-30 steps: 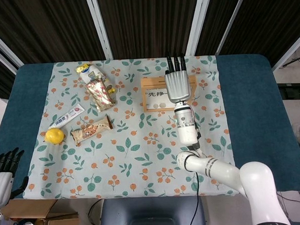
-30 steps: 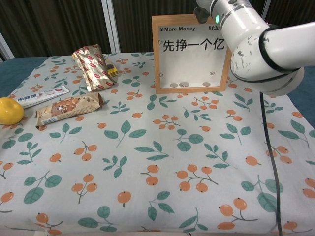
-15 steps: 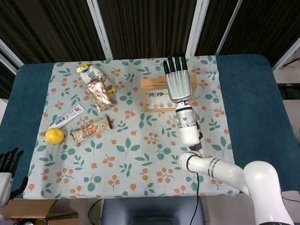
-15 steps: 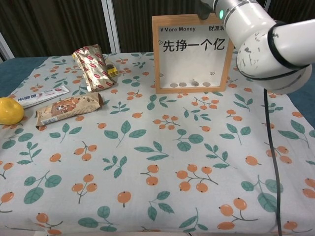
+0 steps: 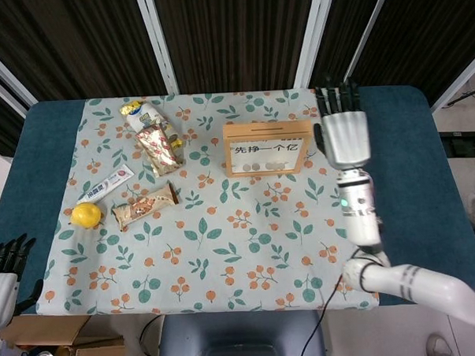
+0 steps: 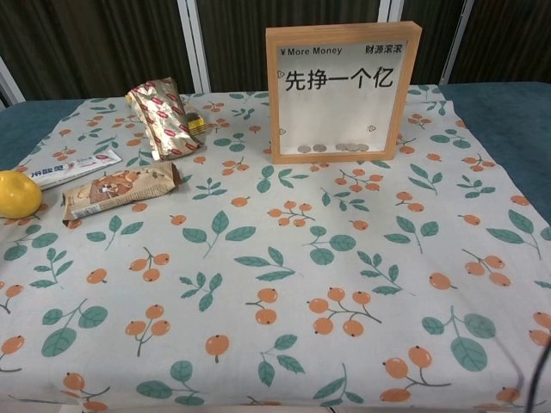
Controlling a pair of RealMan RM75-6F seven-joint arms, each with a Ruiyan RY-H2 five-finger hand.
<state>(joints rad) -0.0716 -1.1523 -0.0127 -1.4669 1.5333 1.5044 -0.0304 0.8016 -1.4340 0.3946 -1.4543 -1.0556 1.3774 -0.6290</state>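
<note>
The right hand [image 5: 344,138] hovers in the upper right of the head view, just to the right of the wooden picture frame with Chinese characters and coins behind its glass [image 5: 268,147]; its fingers [image 5: 338,95] are stretched out and a little apart, holding nothing, and it does not touch the frame; the chest view does not show this hand at all. The frame stands upright on the floral cloth of the tabletop [image 6: 284,284], near its far edge; as far as I can judge, nothing is grasped any more, as a coin has just been dropped into the frame and the hand has moved away.

The left hand [image 5: 4,275] hangs at the lower left edge, off the cloth, fingers apart and empty. On the left side lie a yellow lemon [image 5: 86,214], a white toothpaste box [image 5: 105,184], a brown snack bar wrapper [image 5: 146,206] and a gold patterned snack bag [image 5: 157,147]; all are well apart from the frame, and nothing stands between it and the right hand.
</note>
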